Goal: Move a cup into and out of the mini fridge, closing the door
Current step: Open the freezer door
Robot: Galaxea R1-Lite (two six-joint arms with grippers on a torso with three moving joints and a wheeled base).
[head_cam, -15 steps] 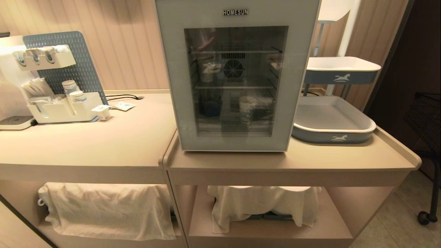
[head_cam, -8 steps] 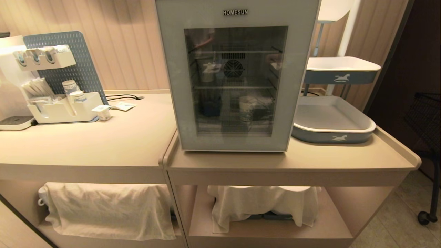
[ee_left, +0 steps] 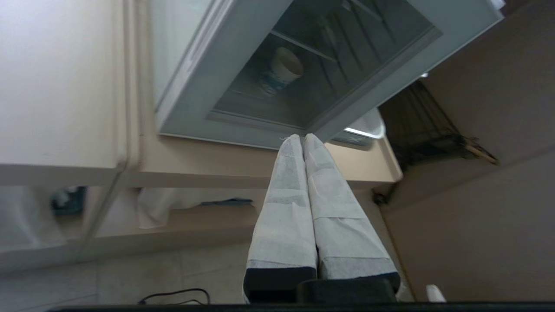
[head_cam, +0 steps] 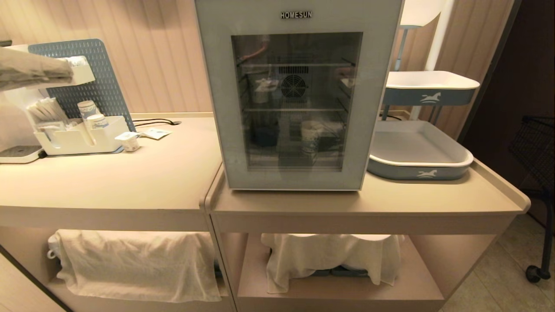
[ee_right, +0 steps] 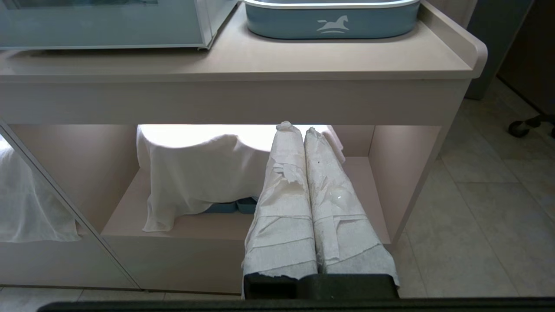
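The white mini fridge [head_cam: 299, 182] stands in the middle of the counter. Its door [head_cam: 219, 108] is shut. Through the dark glass a small white cup [head_cam: 310, 133] shows upright on the fridge's floor; the left wrist view shows the same cup [ee_left: 284, 69] behind the glass. My left gripper [head_cam: 69, 71] comes in at the far upper left, raised above the counter and well to the left of the fridge. Its wrapped fingers [ee_left: 286, 173] are pressed together, holding nothing. My right gripper [ee_right: 297, 128] hangs low in front of the counter's lower shelf, shut and empty, outside the head view.
A blue-and-white tray [head_cam: 418, 173] sits right of the fridge, with a tiered cart [head_cam: 429, 97] behind it. A white organizer [head_cam: 78, 141] with stacked cups, a creamer tub [head_cam: 130, 143] and a water dispenser [head_cam: 13, 154] stand at the left. White cloths [head_cam: 134, 264] drape the lower shelves.
The left arm has risen, and its gripper has come into the head view at the upper left, where nothing showed before. The fridge, the cup and the right arm have not moved.
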